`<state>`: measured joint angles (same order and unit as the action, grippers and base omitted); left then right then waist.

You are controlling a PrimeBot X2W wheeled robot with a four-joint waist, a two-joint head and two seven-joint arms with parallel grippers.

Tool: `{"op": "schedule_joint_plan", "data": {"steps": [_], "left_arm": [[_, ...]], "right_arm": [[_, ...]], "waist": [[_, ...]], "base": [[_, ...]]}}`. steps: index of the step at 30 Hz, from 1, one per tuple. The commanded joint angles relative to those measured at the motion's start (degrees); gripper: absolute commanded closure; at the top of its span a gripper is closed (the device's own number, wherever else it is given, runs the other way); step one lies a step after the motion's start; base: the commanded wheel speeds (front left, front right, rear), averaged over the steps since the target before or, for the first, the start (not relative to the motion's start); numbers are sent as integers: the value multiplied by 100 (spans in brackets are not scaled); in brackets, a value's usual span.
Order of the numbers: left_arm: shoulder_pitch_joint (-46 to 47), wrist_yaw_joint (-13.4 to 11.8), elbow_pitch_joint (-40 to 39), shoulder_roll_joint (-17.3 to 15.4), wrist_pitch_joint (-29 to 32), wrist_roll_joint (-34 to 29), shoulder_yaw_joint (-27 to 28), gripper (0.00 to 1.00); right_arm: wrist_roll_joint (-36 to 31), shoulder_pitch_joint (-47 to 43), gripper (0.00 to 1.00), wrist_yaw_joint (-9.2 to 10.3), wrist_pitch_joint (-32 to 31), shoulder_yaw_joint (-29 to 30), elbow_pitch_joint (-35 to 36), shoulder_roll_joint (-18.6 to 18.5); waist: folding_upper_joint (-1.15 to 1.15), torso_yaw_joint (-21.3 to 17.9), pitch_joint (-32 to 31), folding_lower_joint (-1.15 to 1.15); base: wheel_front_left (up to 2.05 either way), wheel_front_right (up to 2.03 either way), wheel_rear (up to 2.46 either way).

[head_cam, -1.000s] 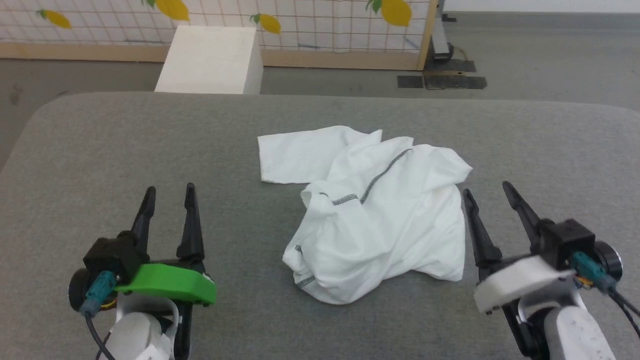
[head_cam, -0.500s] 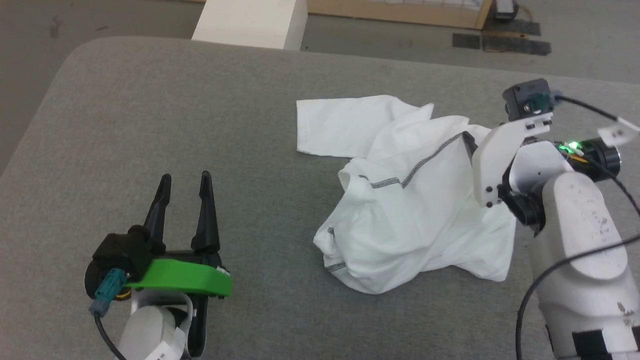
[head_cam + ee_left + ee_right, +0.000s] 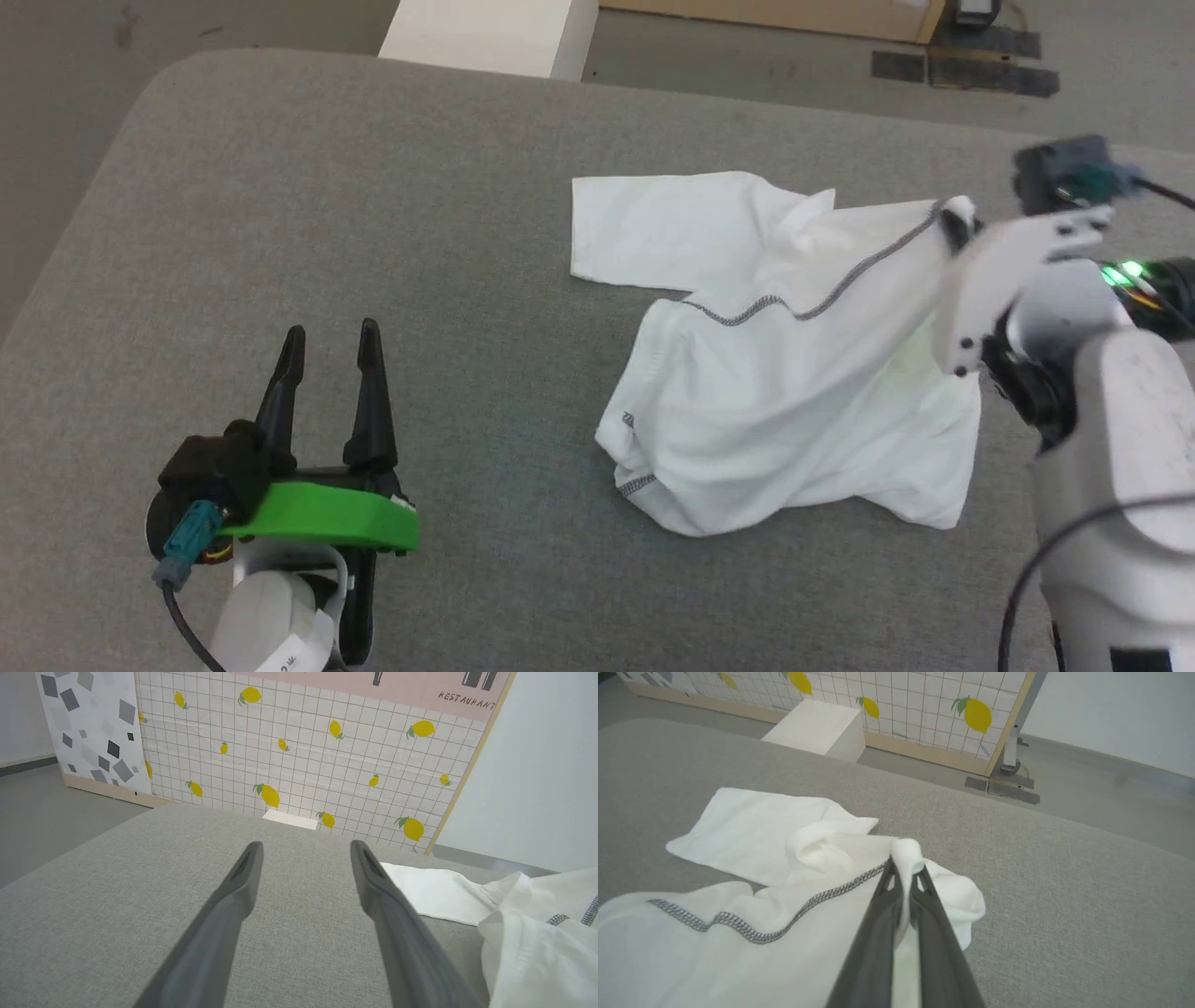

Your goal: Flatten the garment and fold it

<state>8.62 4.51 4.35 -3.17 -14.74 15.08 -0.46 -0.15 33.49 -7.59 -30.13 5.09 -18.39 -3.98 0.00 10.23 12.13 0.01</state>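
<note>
Inside tight right gripper (image 3: 905, 867), a garment (image 3: 794, 401) fold.

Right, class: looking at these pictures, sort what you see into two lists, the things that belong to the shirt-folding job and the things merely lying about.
Belongs to the job: garment; right pincer, shut on it; left pincer, open; grey table underneath.

Just lying about: white box; lemon-print screen.

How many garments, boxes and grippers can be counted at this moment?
Garments: 1, the white garment, crumpled on the grey table.
Boxes: 1, the white box on the floor beyond the table.
Grippers: 2, the left gripper open over bare table, the right gripper pinching a garment edge.
Total: 4.
</note>
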Motion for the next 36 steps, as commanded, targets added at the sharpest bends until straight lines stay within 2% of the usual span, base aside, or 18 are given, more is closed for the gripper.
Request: {"op": "schedule_joint_plan", "data": {"steps": [1, 4, 8, 10, 13, 14, 15, 16, 19, 23, 24, 26, 30, 36], "left_arm": [[-77, 18, 7, 28, -26, -86, 32, 0], [-156, 26, 2, 28, -26, -138, 78, 0], [-216, 58, -12, 28, -26, -223, 135, 0], [-230, 71, -24, 28, -26, -242, 163, 0], [-259, 97, -16, 29, -26, -272, 183, 0], [-261, 112, 4, 29, -26, -286, 167, 0], [-258, 124, 23, 29, -26, -298, 151, 0], [-252, 138, 43, 29, -26, -305, 130, 0], [-254, 168, 106, 29, -26, -316, 55, 0], [-182, 220, 314, 29, -26, -256, -274, 0], [-92, 249, 537, 29, -17, -178, -605, 0], [48, 271, 797, 29, 163, -106, -1042, 0], [418, 287, 1265, 29, 872, 297, -1852, 0], [1138, 129, 1919, 29, 2036, 715, -2510, 0]], "right_arm": [[91, -332, 100, 10, 292, 155, 273, 14], [257, -1104, 100, 10, 885, 565, 1082, 67], [469, -2231, 100, 10, 1315, 1296, 1987, 104], [780, -2721, 100, 10, 1328, 1667, 2116, 107], [970, -3265, 100, 10, 1141, 2009, 1950, 108], [986, -3412, 84, 10, 1008, 2066, 1846, 109], [965, -3504, 57, 10, 912, 2089, 1776, 109], [949, -3585, 0, 10, 815, 2106, 1717, 109], [989, -3609, 0, 10, 936, 2045, 1806, 109], [870, -3554, 0, 10, 1582, 1608, 2101, 110], [798, -3552, 0, 10, 1905, 1351, 2202, 110], [780, -3558, 0, 10, 2125, 1155, 2221, 110], [839, -3551, 0, 10, 2330, 821, 2146, 110], [894, -3498, 0, 10, 2432, 536, 2086, 110]], "waist": [[0, -210, -233, -1], [0, -338, -370, -1], [0, -515, -461, -1], [0, -609, -476, -1], [0, -746, -489, -1], [0, -780, -490, -1], [0, -804, -496, -1], [0, -827, -507, -1], [0, -895, -525, -1], [0, -957, -527, -1], [0, -985, -526, -1], [0, -1022, -517, -1], [0, -1115, -455, -1], [0, -1253, -264, -1]], "base": [[0, 0, 0], [0, 0, 0], [0, 0, 0], [0, 0, 0], [0, 0, 0], [0, 0, 0], [0, 0, 0], [0, 0, 0], [0, 0, 0], [0, 0, 0], [0, 0, 0], [0, 0, 0], [0, 0, 0], [0, 0, 0]]}}
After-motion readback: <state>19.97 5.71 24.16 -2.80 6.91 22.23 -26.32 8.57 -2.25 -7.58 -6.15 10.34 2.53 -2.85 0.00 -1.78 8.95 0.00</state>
